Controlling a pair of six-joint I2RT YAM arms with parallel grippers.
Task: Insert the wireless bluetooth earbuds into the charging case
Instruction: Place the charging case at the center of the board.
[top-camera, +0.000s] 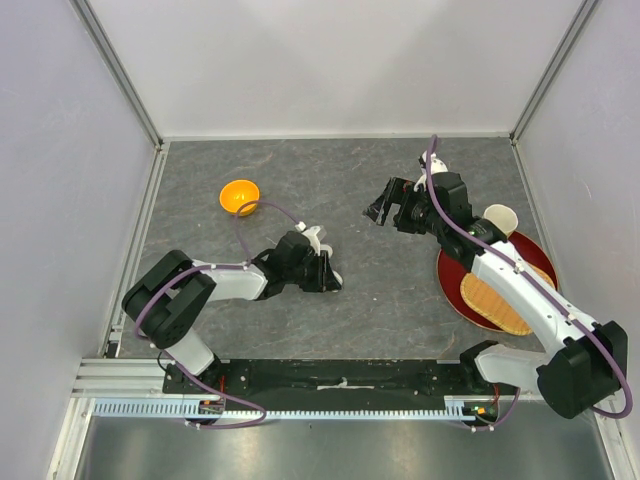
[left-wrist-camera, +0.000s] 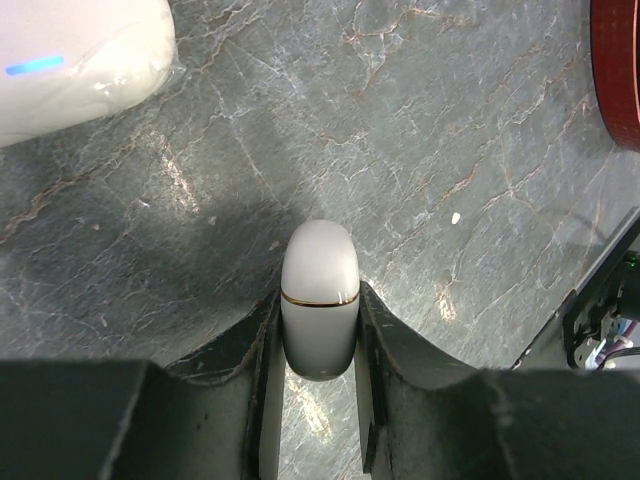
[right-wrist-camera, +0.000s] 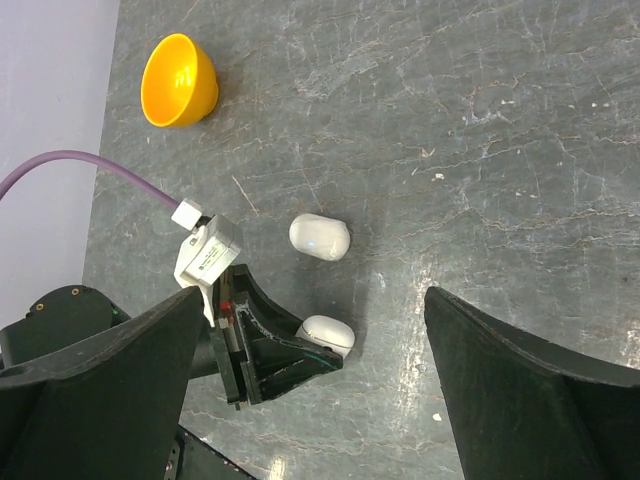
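though faint overhead, case (left-wrist-camera: 320, 262) in tool (left-wrist-camera: 318, 300)

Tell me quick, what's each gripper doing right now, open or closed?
Left gripper: closed on a white charging case.
Right gripper: open, holding nothing.

No words, names or numbers are showing clearly enough to read. In the right wrist view, left of the middle, a small white plug block (right-wrist-camera: 207, 250) is sitting where the purple cable (right-wrist-camera: 90, 170) ends. It is carrying tiny dark print that is too small to make out. In the left wrist view, at the upper left, a white charging case (left-wrist-camera: 70, 60) is glowing with a short blue light bar (left-wrist-camera: 33, 67). That bar is only a mark, not a letter.
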